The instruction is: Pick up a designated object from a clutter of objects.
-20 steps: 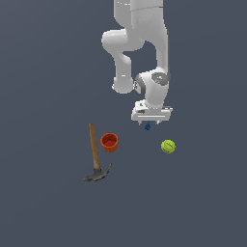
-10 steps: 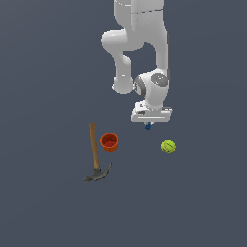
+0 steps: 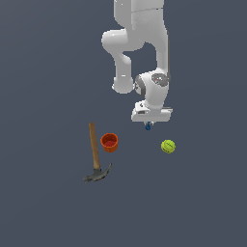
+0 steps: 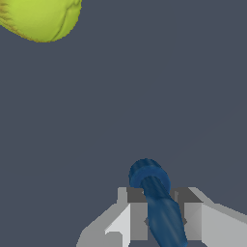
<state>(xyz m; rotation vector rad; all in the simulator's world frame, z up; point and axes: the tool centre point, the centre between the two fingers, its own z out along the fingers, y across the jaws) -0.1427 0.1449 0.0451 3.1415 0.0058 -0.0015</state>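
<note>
One blue piece (image 4: 157, 202) clamped between tool (image 4: 161, 219) fingers, protruding past tips.

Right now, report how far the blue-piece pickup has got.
Done: the claw is shut on the blue clamp piece, fingers either side. In hand: carrying it; whether it is clear of the floor is hard to tell. The tennis ball, cup and hammer lie apart.
</note>
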